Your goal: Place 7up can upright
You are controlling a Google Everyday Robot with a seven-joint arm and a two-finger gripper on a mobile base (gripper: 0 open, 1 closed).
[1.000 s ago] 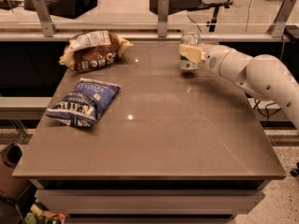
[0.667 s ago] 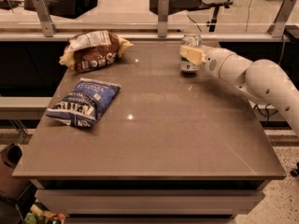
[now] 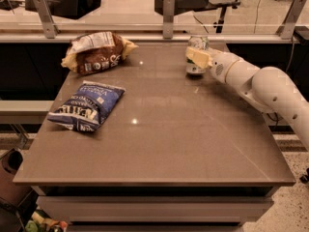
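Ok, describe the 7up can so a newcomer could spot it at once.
Look at the brown table, far right, where the white arm ends. The 7up can stands upright in the gripper: small, silvery, cylindrical, unlike the blue chip bag and brown chip bag at left.

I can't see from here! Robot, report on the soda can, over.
Gripper at far right of table, shut on 7up can. Can upright, base on table. Blue chip bag and brown chip bag off left, not in the way.

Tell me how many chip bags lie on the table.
2. The brown chip bag lies at the far left corner of the table; the blue chip bag lies nearer, by the left edge. None seems hidden. The tool is at the 7up can, far right.
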